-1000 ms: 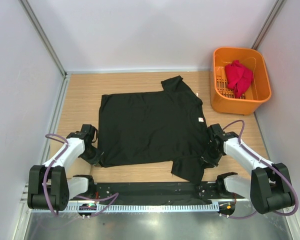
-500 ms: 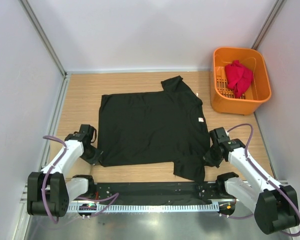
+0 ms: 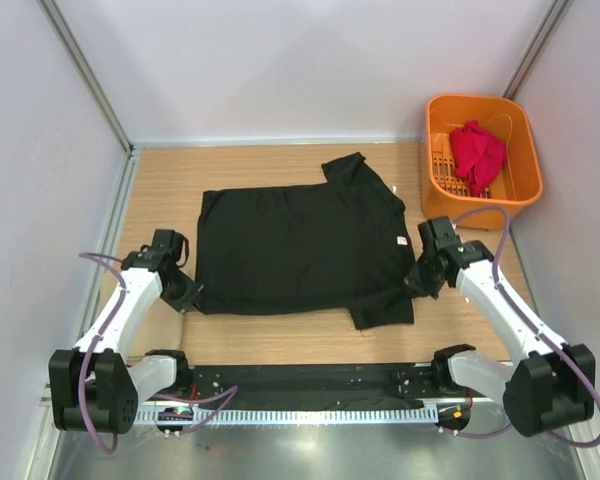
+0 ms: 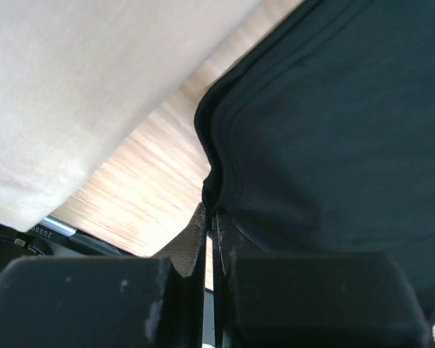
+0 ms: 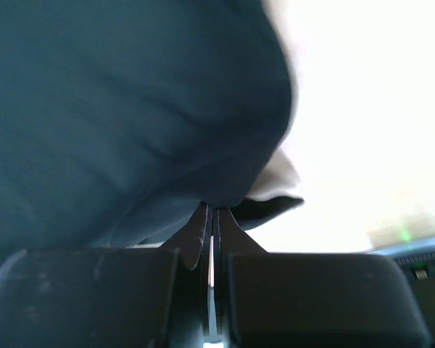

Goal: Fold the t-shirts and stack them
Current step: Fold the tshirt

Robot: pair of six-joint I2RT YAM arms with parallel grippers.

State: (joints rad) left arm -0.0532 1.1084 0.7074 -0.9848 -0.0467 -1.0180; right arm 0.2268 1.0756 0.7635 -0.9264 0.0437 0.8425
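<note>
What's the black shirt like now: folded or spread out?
Spread out: the shirt lies mostly flat on the table, both sleeves showing, no fold.

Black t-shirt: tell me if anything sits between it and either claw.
Nothing visible does. The left claw is shut on the black t-shirt at its near-left hem corner, the right claw on its right edge.

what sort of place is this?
Probably a lab test cell: bare white walls enclosing a wooden table, left arm and right arm bolted at its near edge, a black t-shirt and orange basket.
</note>
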